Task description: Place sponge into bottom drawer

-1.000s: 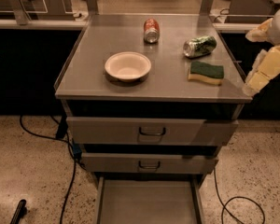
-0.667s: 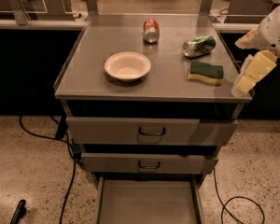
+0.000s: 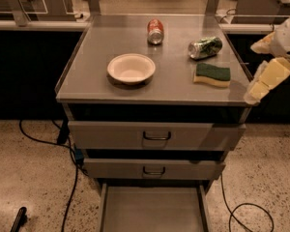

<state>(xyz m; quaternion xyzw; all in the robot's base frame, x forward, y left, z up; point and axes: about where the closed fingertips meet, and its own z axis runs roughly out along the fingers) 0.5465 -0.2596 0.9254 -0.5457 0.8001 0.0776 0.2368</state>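
The sponge (image 3: 211, 74), dark green on top over pale yellow foam, lies flat on the cabinet top (image 3: 101, 47) near its right front corner. The bottom drawer (image 3: 152, 210) is pulled out below, and its grey floor is bare. My gripper (image 3: 261, 64) hangs just off the cabinet's right edge, to the right of the sponge and apart from it. Its pale yellow fingers (image 3: 267, 79) are spread and hold nothing.
A white bowl (image 3: 131, 68) sits left of centre on the top. A red can (image 3: 155, 31) lies at the back and a crushed green can (image 3: 205, 47) lies just behind the sponge. The two upper drawers (image 3: 156, 136) are shut. Cables (image 3: 72, 178) lie on the floor.
My gripper has moved left and slightly down, closer to the cabinet's right edge. The sponge and the drawers have not moved.
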